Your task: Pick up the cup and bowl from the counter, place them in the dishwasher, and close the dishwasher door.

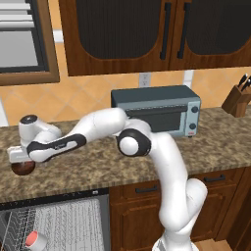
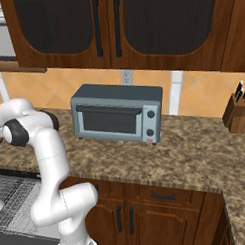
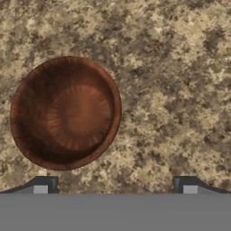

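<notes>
Counter (image 3: 180, 67); bowl (image 3: 65, 113) upright, mouth up

Bowl (image 3: 66, 113) on the counter (image 3: 171, 90); cup (image 1: 35, 239) in the dishwasher (image 1: 73, 220).

Dark wood wall cabinets (image 2: 116, 29) hang over an orange tiled backsplash (image 1: 83, 95); a grey-blue toaster oven (image 2: 118, 113) sits below, a knife block (image 2: 238, 114) far right.

A grey-blue toaster oven (image 1: 158, 110) sits below dark wood cabinets (image 1: 147, 29), a knife block (image 1: 238, 98) to its right.
</notes>
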Tool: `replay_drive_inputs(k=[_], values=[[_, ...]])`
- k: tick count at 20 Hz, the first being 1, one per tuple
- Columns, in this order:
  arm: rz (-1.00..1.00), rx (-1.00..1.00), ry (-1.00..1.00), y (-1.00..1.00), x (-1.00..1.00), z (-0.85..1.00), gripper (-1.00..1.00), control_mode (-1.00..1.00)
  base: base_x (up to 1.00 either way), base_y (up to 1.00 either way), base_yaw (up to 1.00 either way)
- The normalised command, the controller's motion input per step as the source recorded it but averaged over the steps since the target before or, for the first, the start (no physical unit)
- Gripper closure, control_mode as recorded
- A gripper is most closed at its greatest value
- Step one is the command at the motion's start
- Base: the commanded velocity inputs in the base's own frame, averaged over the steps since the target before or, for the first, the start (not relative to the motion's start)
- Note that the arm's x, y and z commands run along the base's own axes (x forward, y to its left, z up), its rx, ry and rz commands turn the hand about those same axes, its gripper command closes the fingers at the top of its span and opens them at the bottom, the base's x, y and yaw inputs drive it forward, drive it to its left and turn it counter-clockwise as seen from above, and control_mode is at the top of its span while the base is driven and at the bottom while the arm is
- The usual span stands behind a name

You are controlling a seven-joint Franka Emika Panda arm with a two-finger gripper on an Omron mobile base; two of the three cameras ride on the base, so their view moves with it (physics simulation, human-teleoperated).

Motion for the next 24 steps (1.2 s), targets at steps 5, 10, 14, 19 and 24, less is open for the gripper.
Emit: replay_drive_inputs(k=[5, 10, 14, 19, 24], values=[[-0.01, 0.0, 0.0, 0.18, 0.34, -0.01, -1.0, -1.0, 0.0, 0.0, 0.0], [0.0, 0.0, 0.0, 0.32, 0.09, -0.09, -1.0, -1.0, 0.0, 0.0, 0.0], [0.0, 0.0, 0.0, 0.03, -0.01, -0.19, -1.0, -1.0, 0.0, 0.0, 0.0], [0.0, 0.0, 0.0, -0.03, 0.0, -0.35, -1.0, -1.0, 0.0, 0.0, 0.0], [0.0, 0.0, 0.0, -0.05, 0.0, -0.52, -1.0, -1.0, 0.0, 0.0, 0.0]])
